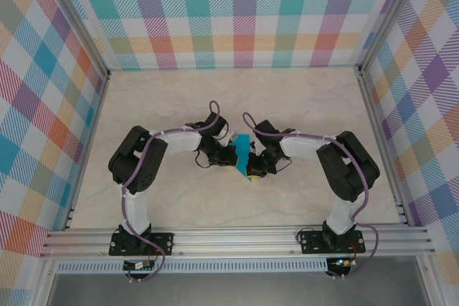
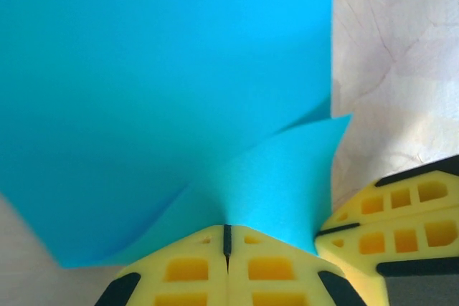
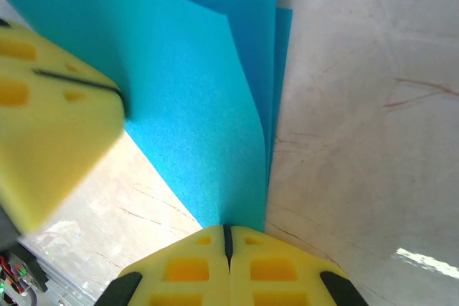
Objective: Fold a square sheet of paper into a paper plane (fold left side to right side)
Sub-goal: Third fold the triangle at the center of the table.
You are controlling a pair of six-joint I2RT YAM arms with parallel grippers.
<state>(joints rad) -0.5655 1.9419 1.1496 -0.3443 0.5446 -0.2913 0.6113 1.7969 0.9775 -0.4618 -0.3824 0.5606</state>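
Observation:
The teal-blue sheet of paper (image 1: 242, 150) lies folded between both grippers at the table's middle. My left gripper (image 1: 234, 155) is shut on the paper (image 2: 165, 91), pinching a curled layer at its near edge, with yellow fingers (image 2: 186, 270) pressed together. My right gripper (image 1: 252, 166) is also shut on the paper (image 3: 208, 105), gripping a bent flap beside the straight folded edge. The right gripper's yellow fingers (image 2: 401, 227) show at the right of the left wrist view. The left gripper's yellow finger (image 3: 50, 127) shows at the left of the right wrist view.
The pale marble tabletop (image 1: 237, 98) lies below, bounded by plaid walls (image 1: 237, 12) at the back and sides. An aluminium rail (image 1: 237, 238) runs along the near edge, where both arm bases are bolted.

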